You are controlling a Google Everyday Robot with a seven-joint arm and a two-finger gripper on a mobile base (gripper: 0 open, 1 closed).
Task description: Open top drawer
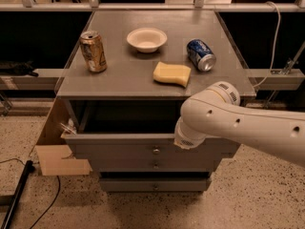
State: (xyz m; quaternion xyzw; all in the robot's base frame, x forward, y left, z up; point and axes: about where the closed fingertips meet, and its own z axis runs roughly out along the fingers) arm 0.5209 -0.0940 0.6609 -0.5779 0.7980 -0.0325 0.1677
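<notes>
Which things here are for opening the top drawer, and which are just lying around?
For the job:
top drawer, already pulled out
gripper, at the drawer's front edge

Just lying about, on the cabinet top:
gold can
bowl
sponge
blue can, on its side

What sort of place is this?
Probably a lab or office test space: grey cabinet staged with gold can, blue can, bowl, sponge; speckled floor; metal rail behind. Pincer sits at the front edge of the top drawer.

White arm (248, 125) w/ dark holes; gripper hidden behind wrist (188, 136)
</notes>
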